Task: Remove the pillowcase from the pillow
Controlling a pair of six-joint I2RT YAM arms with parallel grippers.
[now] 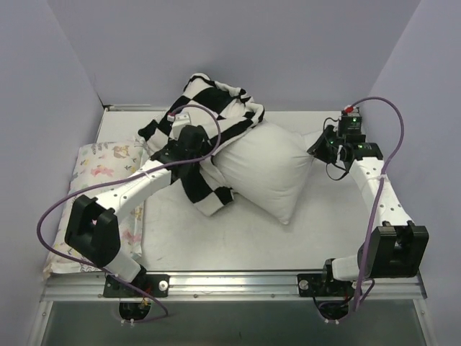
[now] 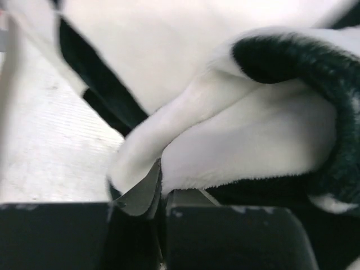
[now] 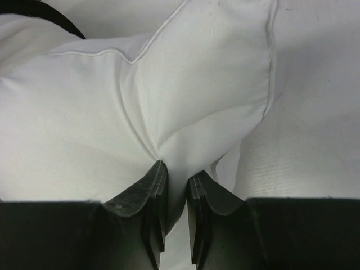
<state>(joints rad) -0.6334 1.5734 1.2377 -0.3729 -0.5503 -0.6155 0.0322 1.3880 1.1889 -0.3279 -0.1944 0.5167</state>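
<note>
**A:** Why is the right gripper (image 3: pixel 175 185) clamped on that corner of the pillow (image 3: pixel 169 107)?

**B:** As an anchor, I'd judge, so the pillow doesn't drag along with the cover.

**A:** And the left gripper (image 2: pixel 160 188)?

**B:** It's pinched tight on a fold of the pillowcase (image 2: pixel 242 135), placed to pull the opposite way.

**A:** Where does the cover sit?

**B:** It's bunched over the pillow's far left end. Most of the pillow lies bare on the table (image 1: pixel 238 241).

Lab booth: plain walls (image 1: pixel 238 43), robot arms (image 1: pixel 144 184), aluminium rail (image 1: pixel 230 282).
</note>
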